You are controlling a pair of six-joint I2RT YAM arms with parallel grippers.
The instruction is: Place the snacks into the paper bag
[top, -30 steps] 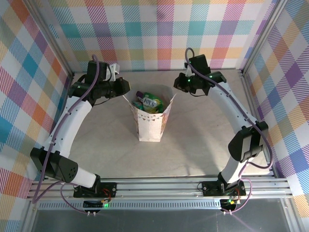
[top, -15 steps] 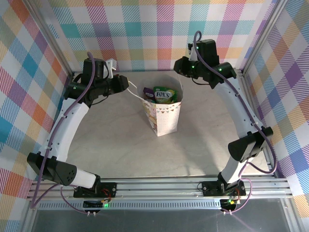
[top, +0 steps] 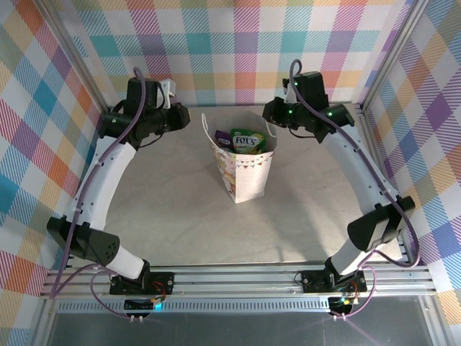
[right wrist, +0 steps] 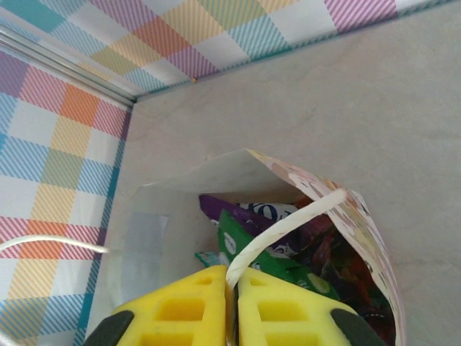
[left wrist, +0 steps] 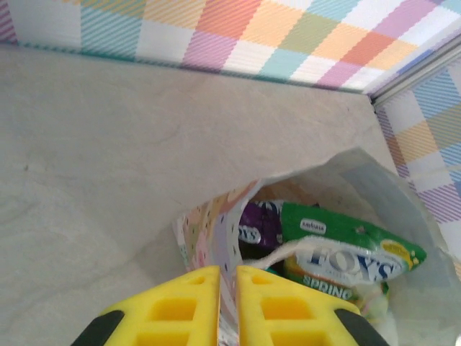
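Note:
The white printed paper bag point(top: 248, 176) stands upright mid-table with its mouth open. Several foil snacks lie inside it: a green FOX'S packet point(top: 246, 140) on top and a purple one point(left wrist: 261, 223) beside it. My left gripper point(left wrist: 228, 270) is shut, with nothing between its yellow fingers. It sits at the bag's upper left point(top: 189, 117). My right gripper point(right wrist: 231, 272) is shut on the bag's white cord handle point(right wrist: 288, 223), above the bag's right rim point(top: 271, 119). Green point(right wrist: 266, 252) and purple packets show below it.
Plaid walls point(top: 238, 43) close the back and both sides, with metal posts at the corners point(top: 374, 79). A metal rail point(top: 238, 277) carrying both arm bases runs along the near edge. Grey tabletop point(top: 158, 209) surrounds the bag.
The bag has shifted right and turned, its mouth now narrower. Both grippers have risen. In the last half second the left gripper drew slightly left.

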